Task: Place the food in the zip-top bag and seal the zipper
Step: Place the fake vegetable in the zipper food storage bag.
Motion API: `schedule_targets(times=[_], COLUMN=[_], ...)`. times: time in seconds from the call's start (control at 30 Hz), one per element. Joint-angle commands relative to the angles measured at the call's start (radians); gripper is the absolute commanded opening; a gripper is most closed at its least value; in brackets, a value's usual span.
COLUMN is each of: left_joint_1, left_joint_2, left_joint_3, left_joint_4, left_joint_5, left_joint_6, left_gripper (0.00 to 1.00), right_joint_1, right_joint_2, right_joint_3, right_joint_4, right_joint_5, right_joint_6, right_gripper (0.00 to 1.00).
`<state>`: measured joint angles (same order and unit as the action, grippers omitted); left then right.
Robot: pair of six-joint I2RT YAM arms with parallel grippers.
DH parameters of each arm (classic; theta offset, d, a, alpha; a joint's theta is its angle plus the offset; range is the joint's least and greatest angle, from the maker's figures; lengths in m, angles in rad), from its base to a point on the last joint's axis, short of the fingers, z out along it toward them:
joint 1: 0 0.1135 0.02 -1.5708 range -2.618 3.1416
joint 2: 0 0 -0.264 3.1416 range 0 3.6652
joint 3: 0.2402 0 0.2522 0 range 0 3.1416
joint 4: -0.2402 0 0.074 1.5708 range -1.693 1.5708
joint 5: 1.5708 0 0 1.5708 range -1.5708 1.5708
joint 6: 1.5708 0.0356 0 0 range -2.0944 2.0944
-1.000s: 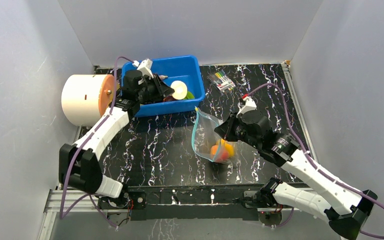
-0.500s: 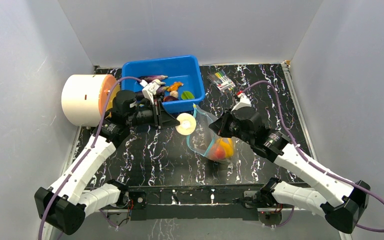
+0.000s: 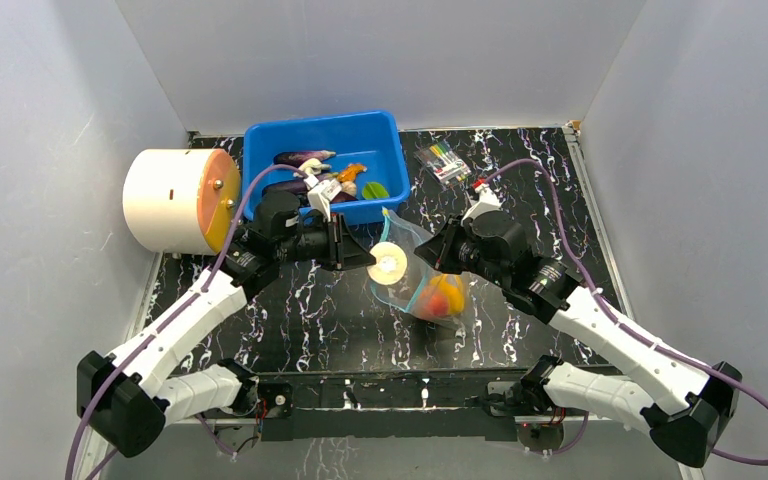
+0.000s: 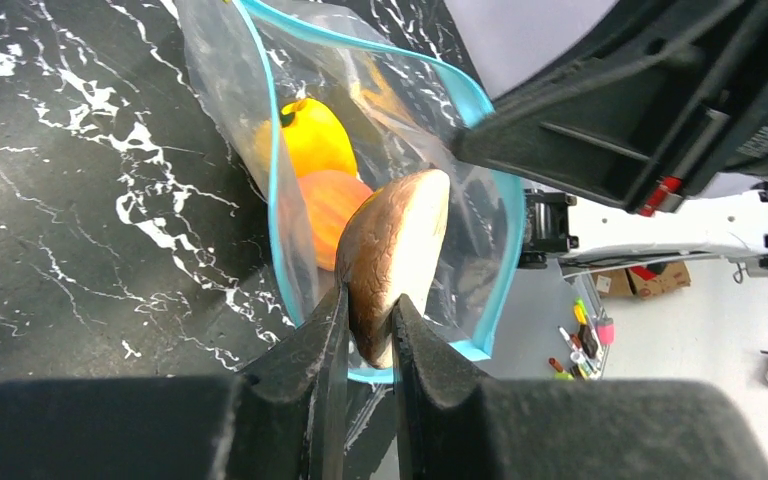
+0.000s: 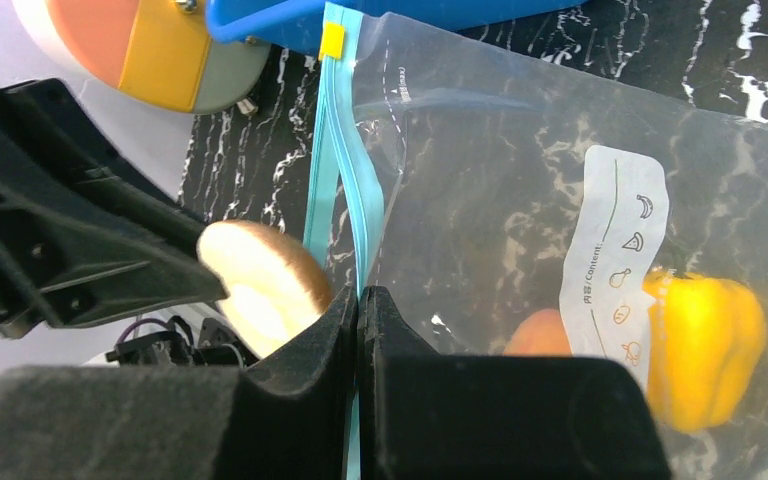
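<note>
My left gripper is clamped on a brown-capped toy mushroom half, holding it at the open mouth of the zip-top bag. The bag sits just in front of the blue bin, by its right corner. My right gripper is pinched tight on the bag's mouth edge at the teal zipper. 2 foods are inside the bag, a yellow pepper and an orange fruit, farther from the bin than the mouth.
</note>
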<state>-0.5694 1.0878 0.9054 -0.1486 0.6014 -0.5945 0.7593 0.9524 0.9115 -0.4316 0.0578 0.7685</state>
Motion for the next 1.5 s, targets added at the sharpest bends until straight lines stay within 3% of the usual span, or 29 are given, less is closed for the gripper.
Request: schedule_targets(times=[0.0,0.53,0.67,0.77,0.9,1.03,1.47], left_joint_1=[-0.011,-0.047,-0.049,-0.05,-0.05,-0.05,-0.05], left_joint_2=[0.024,0.115,0.115,0.113,0.104,0.057,-0.047], left_joint_3=[0.013,0.027,0.013,0.008,-0.001,-0.006,0.009], left_joint_4=[0.003,0.015,0.039,0.055,0.075,0.055,-0.148], left_joint_5=[-0.084,-0.15,-0.142,-0.138,-0.125,-0.153,-0.333], left_joint_6=[0.008,-0.003,-0.018,-0.03,-0.041,-0.031,0.086], left_gripper=[0.0,0.0,0.06,0.16,0.46,0.59,0.68], right_joint_1=[0.003,0.004,0.003,0.003,0.003,0.004,0.003], right_joint_2=[-0.019,0.009,0.004,0.003,-0.002,-0.005,-0.032], right_joint_3=[0.009,-0.005,-0.017,-0.019,-0.016,-0.015,-0.02], right_joint_4=[0.109,0.15,0.158,0.158,0.143,0.134,0.13], right_joint_5=[-0.054,-0.114,-0.111,-0.116,-0.106,-0.097,-0.076], right_joint_6=[0.018,0.035,0.045,0.052,0.051,0.043,0.04], right_gripper=[0.0,0.0,0.0,0.0,0.0,0.0,0.0])
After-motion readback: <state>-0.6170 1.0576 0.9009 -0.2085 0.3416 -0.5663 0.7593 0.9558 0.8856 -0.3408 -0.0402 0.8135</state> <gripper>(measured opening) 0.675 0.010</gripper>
